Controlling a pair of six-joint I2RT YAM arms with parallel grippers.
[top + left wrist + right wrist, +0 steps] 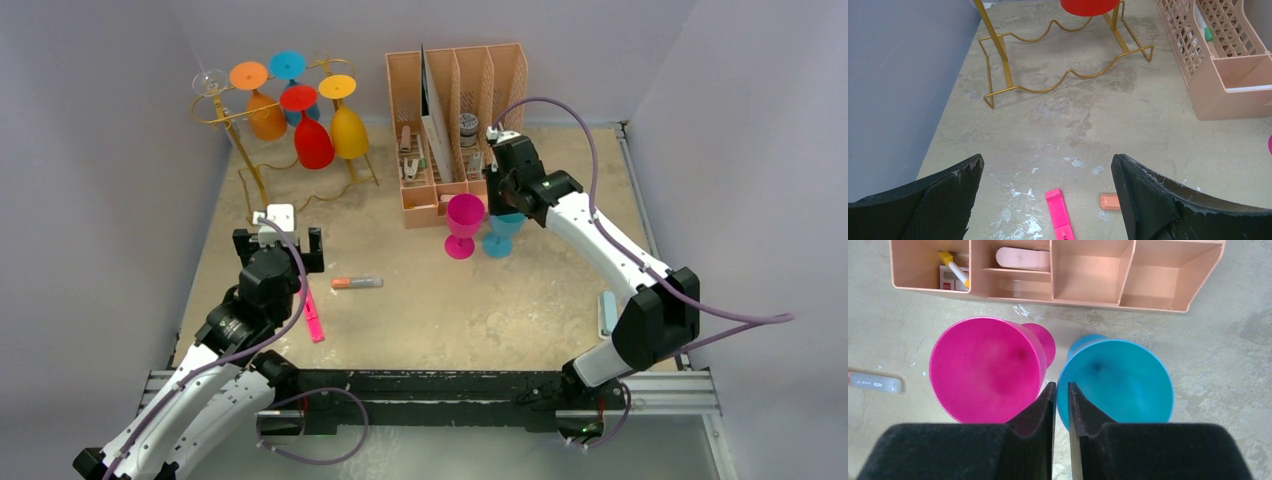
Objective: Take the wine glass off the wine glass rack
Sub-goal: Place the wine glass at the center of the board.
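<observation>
Right gripper (500,200) hangs at one o'clock over a teal plastic wine glass (506,225) beside a magenta plastic wine glass (465,213), both off the thin gold wire rack (247,165) at eleven. Left gripper (1047,165) gapes empty. Right wrist: we cannot tell whether the near-closed fingers (1040,410) pinch the teal rim; rising could topple both.

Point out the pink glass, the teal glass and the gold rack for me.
pink glass (985,367): right wrist view, inside of its bowl.
teal glass (1118,380): right wrist view, inside of its bowl.
gold rack (997,50): left wrist view, on its left upright.
</observation>
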